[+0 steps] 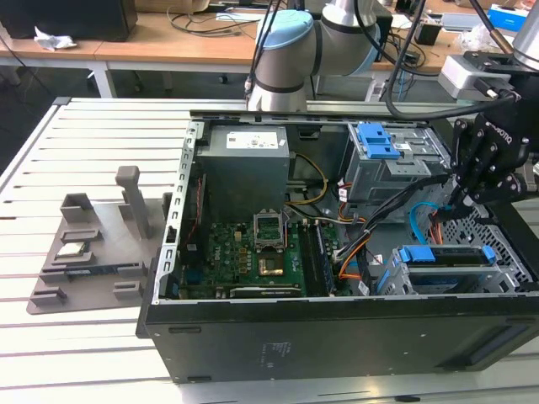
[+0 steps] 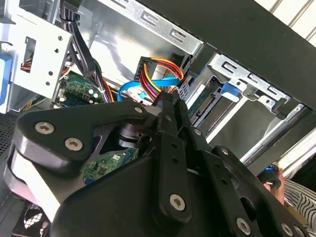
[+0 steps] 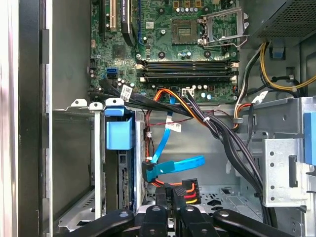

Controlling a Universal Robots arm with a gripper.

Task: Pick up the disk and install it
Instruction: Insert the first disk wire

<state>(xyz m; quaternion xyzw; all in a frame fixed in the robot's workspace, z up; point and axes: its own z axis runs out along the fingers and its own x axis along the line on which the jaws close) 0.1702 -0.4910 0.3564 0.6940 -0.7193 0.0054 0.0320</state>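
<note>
As far as shows, progress: the disk (image 1: 442,255) already sits in its bay at the case's corner, blue carrier tab outward.
Gripper (image 3: 169,193): fingers pinched narrow, nothing between them, hanging just beside the coloured power plug (image 3: 190,190).
Blue data cable (image 3: 173,165): lies loose near the bay.
Left to do: probably only the cabling, if anything.

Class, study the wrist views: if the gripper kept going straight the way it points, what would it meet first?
Probably the power connector with red, yellow and black wires just ahead of the gripper, with the blue cable right beyond it. Depth is unclear, so the case floor behind could come next.
</note>
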